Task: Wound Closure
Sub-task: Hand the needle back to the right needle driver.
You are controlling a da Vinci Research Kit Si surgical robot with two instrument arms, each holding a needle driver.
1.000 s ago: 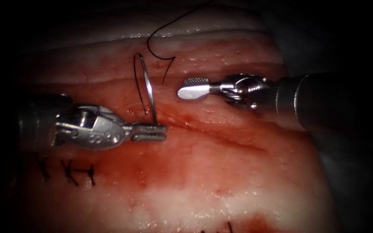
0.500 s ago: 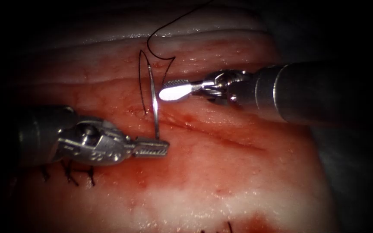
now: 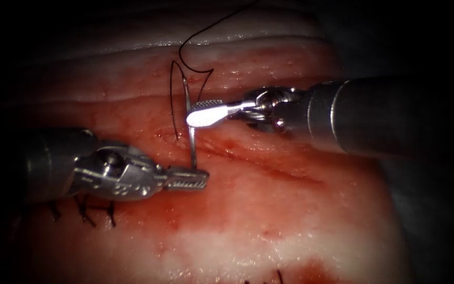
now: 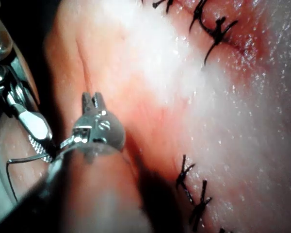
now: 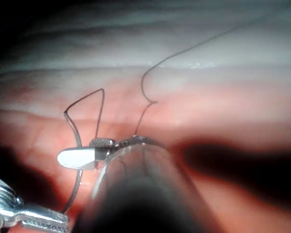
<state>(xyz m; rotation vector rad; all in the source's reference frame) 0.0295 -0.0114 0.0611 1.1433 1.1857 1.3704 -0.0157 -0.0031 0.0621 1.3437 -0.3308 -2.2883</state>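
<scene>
Hard to tell if the needle (image 3: pixel 187 118) is still partly in the tissue (image 3: pixel 269 210); looks free, standing upright above the cut (image 3: pixel 269 168), thin and hard to follow near its top end. Held near one end by the left tool (image 3: pixel 187 180), jaws pressed together on it, needle rising straight up from those jaws. Right tool (image 3: pixel 206 112) up against the needle's middle, jaws spread a little on either side of it, not clearly pinching; cannot say for sure whether touching. Thread (image 3: pixel 177 100) running from the needle's top end, dropping down to the tissue just left of the right tool's tip, then looping up behind that tip and off into the dark, its far end cut off from sight. Old stitches (image 3: pixel 82 210) below the left tool, partly hidden by its shaft. Red fluid (image 3: pixel 195 210) spread on the tissue under the left tool's jaws. Compared with a second ago: right tool moved in from well apart to right at the needle; left tool slid a bit lower and turned, needle now standing straighter. In the left wrist view, left tool (image 4: pixel 94 104) seen from behind, right tool (image 4: pixel 36 128) just beside it, needle (image 4: pixel 24 159) faint. In the right wrist view, right tool (image 5: pixel 85 153) at the needle (image 5: pixel 77 145), left tool (image 5: pixel 43 222) below it.
</scene>
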